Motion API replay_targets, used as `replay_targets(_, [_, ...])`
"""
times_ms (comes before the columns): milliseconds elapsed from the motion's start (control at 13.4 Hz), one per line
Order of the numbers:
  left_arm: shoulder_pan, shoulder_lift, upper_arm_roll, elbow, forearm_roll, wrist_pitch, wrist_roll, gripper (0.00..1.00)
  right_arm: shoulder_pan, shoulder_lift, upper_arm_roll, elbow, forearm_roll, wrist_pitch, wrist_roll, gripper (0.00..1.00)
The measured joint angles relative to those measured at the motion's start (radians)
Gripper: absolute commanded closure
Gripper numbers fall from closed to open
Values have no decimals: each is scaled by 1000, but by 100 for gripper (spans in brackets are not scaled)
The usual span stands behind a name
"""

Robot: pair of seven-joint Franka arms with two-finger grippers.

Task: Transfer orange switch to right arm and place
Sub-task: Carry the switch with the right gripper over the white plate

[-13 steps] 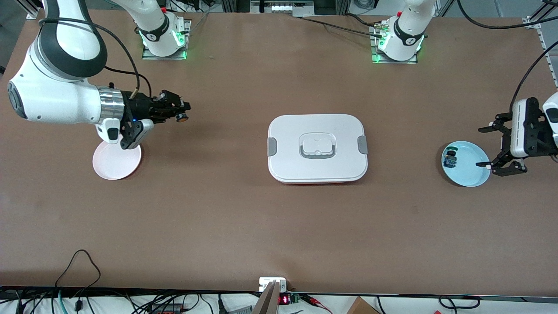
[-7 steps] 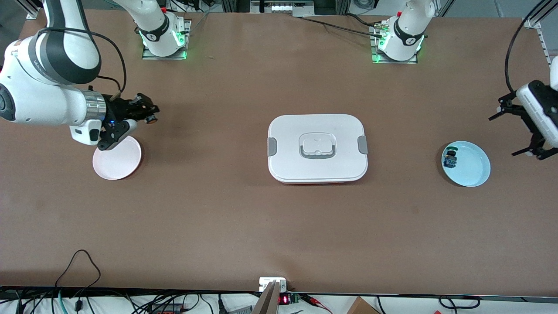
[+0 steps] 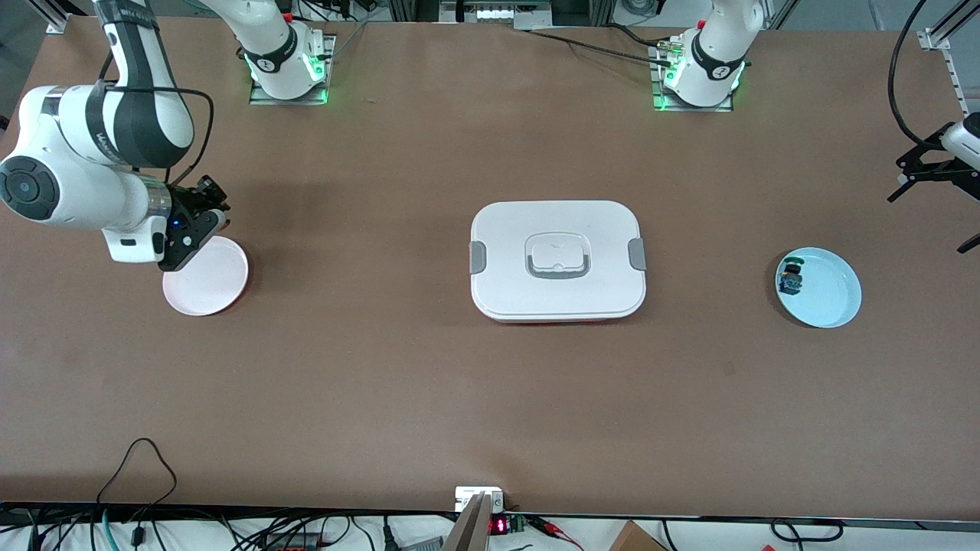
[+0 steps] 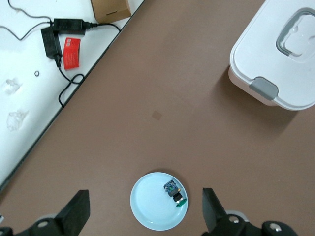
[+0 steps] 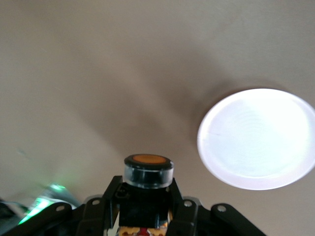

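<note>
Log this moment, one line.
right gripper: shut on orange switch, near pink plate | left gripper: open, waits over blue plate

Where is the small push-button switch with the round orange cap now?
The orange switch sits clamped in the right gripper, in the air by the pink plate, toward the right arm's table end.

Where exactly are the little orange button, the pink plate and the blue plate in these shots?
orange switch (image 5: pixel 147 161): right wrist view, on its round orange cap.
pink plate (image 3: pixel 210 283): front view, on its bare middle.
blue plate (image 3: pixel 828 289): front view, on its bare inner surface.

Right hand (image 5: pixel 146 206) clamped, left hand (image 4: pixel 142 216) agape
</note>
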Motion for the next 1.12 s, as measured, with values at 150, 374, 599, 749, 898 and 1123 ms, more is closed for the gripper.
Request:
replay_targets(150, [-9,-3,-1,-2,0,-29,-171,0,-14,5,0,-47,-71,97,-82,100])
replay_targets(374, [-43,-11,-12,-2,0,-55,-440,0,-35,25,1,-91,-102,231,-226,100])
replay_targets(599, [-81,-18,3,-1,0,-97,-655,0,-84,59,1,-130,-108,387,-447,100])
replay_targets(749, [-165,-25,81,1,0,-138,-738,0,-110,85,1,-147,-108,481,-591,100])
replay_targets(898, [-207,-29,132,-4,0,-166,-771,0,-122,109,1,-155,-109,543,-692,100])
replay_targets(1123, [-208,-28,145,-39,0,-192,-842,0,-151,146,1,-176,-108,626,-769,100])
